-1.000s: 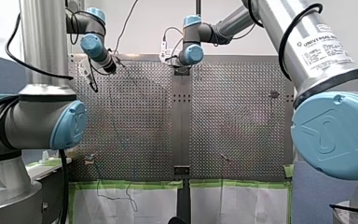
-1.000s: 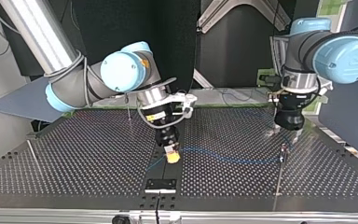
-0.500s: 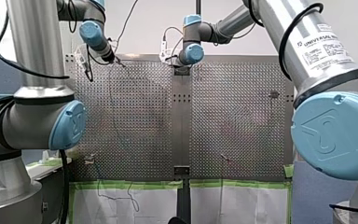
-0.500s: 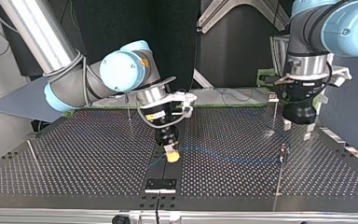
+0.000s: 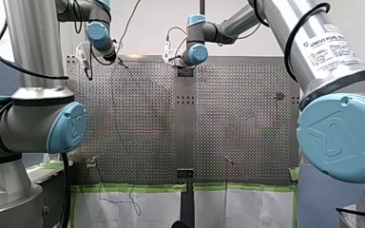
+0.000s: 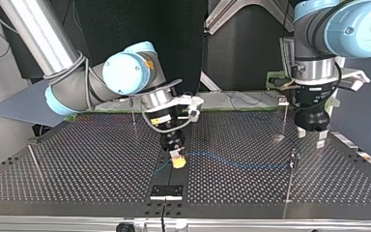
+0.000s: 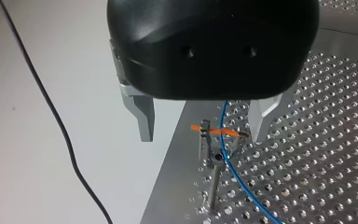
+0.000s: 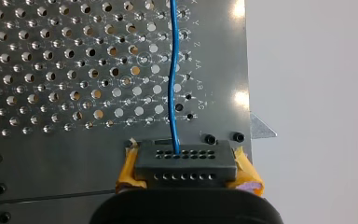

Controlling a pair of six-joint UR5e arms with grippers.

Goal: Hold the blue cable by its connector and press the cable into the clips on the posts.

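Note:
In the right wrist view the black connector (image 8: 185,158) sits between the yellow pads (image 8: 127,173) of my right gripper (image 8: 186,181), which is shut on it. The blue cable (image 8: 172,70) leaves the connector and runs ahead over the perforated plate. In the top view my right gripper (image 6: 176,155) holds the connector low at the middle, and the cable (image 6: 232,163) runs across to a thin post with a clip (image 6: 294,155). My left gripper (image 6: 311,138) hangs open just above and beside that post. In the left wrist view its metal fingers (image 7: 142,116) straddle the clip (image 7: 208,135), with the cable (image 7: 235,179) passing through it.
More thin posts stand on the perforated table (image 6: 77,164): one behind the clip post (image 6: 284,113), one near my right arm (image 6: 133,113), and a leaning rod (image 6: 33,157) at the top view's left. A black bracket (image 6: 166,192) sits at the near edge.
My left arm has risen from the table beside the clip post, its fingers still apart. My right arm and the connector have stayed where they were.

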